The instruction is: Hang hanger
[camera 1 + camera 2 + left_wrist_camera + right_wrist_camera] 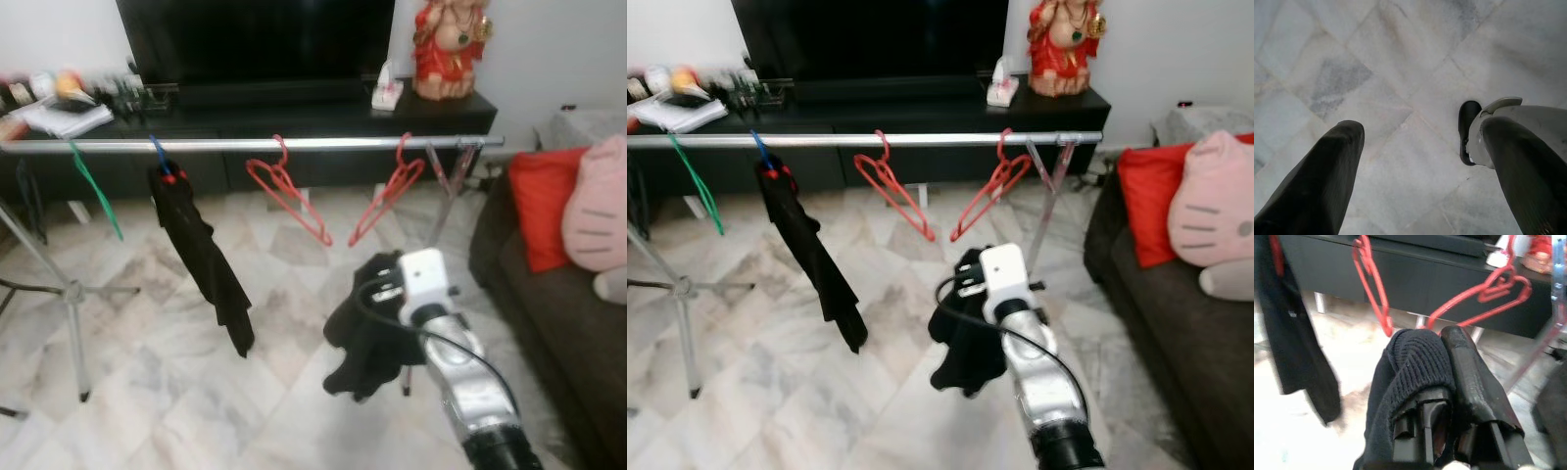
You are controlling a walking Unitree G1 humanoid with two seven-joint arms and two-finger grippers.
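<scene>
Ahead of and above the right claw [377, 284], pinching a dark knit garment [364, 338], the silver rail [323, 144] runs crosswise, 2 red hangers [286, 191] nearest.

You see the right arm [470, 392] as a silver, glossy metal tube ending in a black ribbed cuff at its lower end. A white boxy wrist housing [423, 276] caps it, with a black cable [972, 311] looping from the housing along the forearm. The right gripper [1449, 362] has long black textured fingers on a black base. In the left wrist view, your left gripper [1420, 147] shows two dark rounded fingers [1327, 181], and a grey foot with a black sole [1471, 132] beside them.
</scene>
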